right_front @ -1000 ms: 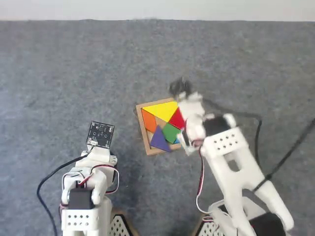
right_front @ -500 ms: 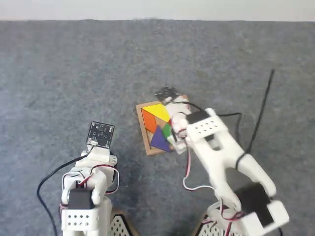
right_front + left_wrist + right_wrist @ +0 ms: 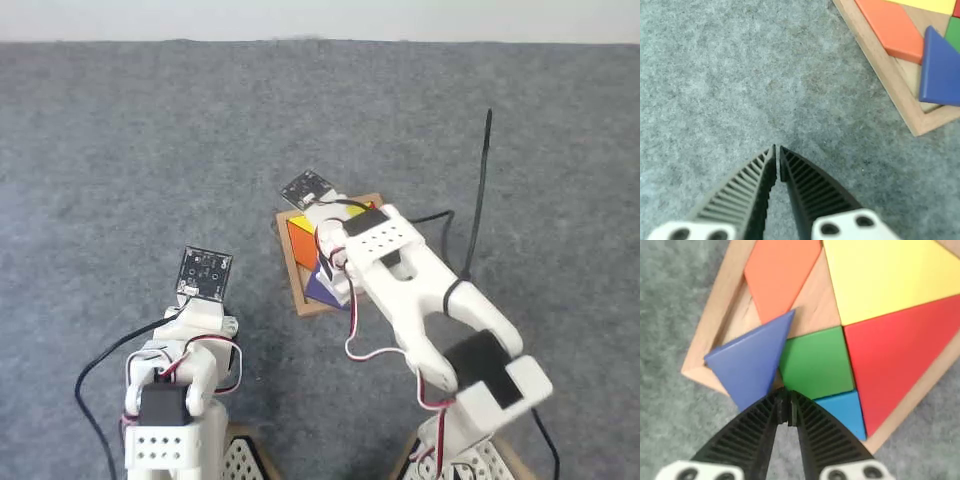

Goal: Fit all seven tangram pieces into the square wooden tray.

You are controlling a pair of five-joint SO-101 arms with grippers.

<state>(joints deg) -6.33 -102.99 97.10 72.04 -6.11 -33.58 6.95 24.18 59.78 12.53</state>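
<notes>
R fingers (image 3: 784, 399) are pressed together w/ nothing btwn them, tips low over the near edge of the tray (image 3: 714, 315). Right at the tips, blue tri (image 3: 747, 367) is on one side and green sq (image 3: 815, 362) on the other. The tips sit at the seam where the two meet; can't tell if they touch either. Blue tri isn't seated: one edge rides over the tray rim nearest the fingers, and its far point reaches toward the orange piece (image 3: 782, 275). A strip of tray floor shows btwn the orange piece and the blue tri/green sq. Just beside the tips on the green sq's side lies a small lt-blue tri (image 3: 845, 412), flat against the rim. Beyond the green sq, farther from the tips, red tri (image 3: 895, 355) and yellow tri (image 3: 890, 275) lie flat, edges touching. Yellow tri also meets the orange piece. Six pcs seen in or on the tray.

L fingers (image 3: 775, 152) are also together bar a hairline slit, holding nothing, over the grey worktop (image 3: 120, 130). The tray corner lies ahead of these tips and off to the R, well apart.

In the high view, R arm (image 3: 400, 280) stretches over the tray and covers most of it. L arm (image 3: 175, 390) sits close to its base.
</notes>
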